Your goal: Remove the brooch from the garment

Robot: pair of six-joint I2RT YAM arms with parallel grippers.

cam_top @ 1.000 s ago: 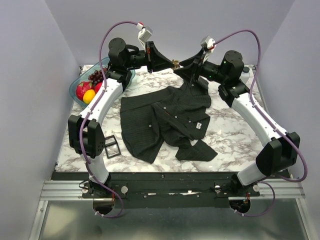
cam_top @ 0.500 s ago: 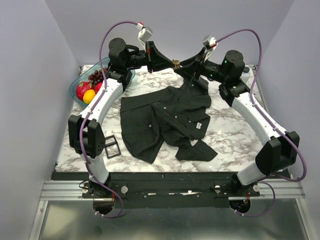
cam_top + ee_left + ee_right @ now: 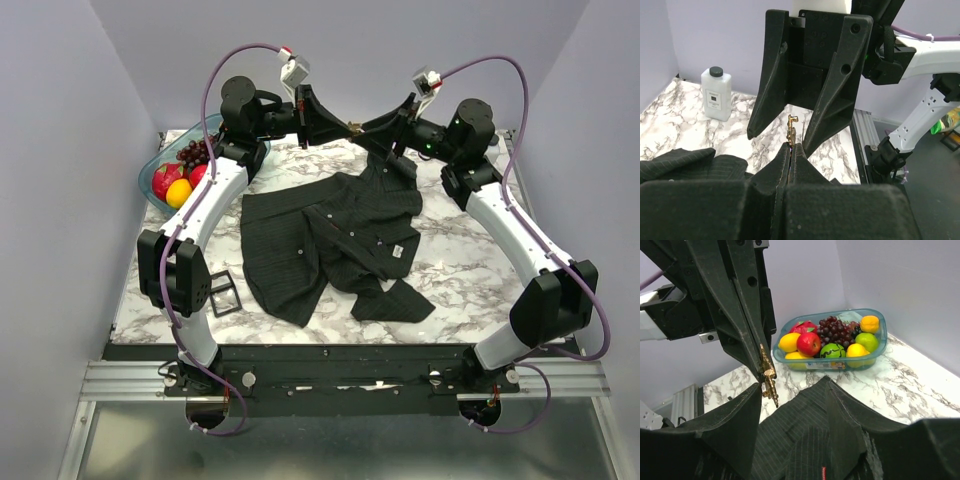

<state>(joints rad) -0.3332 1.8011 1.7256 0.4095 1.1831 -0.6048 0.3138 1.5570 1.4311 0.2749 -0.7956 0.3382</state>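
The left claw [image 3: 791,151] is standing fully closed and is pinching the brooch [image 3: 791,131] at its fingertips. The gold pin is projecting beyond the tips and is hanging in the air over the far part of the counter [image 3: 460,270]. The right claw [image 3: 794,386] is facing the left one tip to tip with its jaws spread wide and is gripping nothing. Its two fingers [image 3: 769,85] are flanking the brooch, one on each side, without touching it. The garment [image 3: 320,240] is lying spread on the counter, with its collar end bunched beneath the right claw. In the right wrist view the brooch is showing clear above the pinstriped cloth. A clear container of fruit [image 3: 883,340] is sitting at the far left corner of the counter. A white bottle [image 3: 716,95] is standing near the far right corner. A black buckle frame [image 3: 224,294] is lying near the left edge, just beside the left arm.
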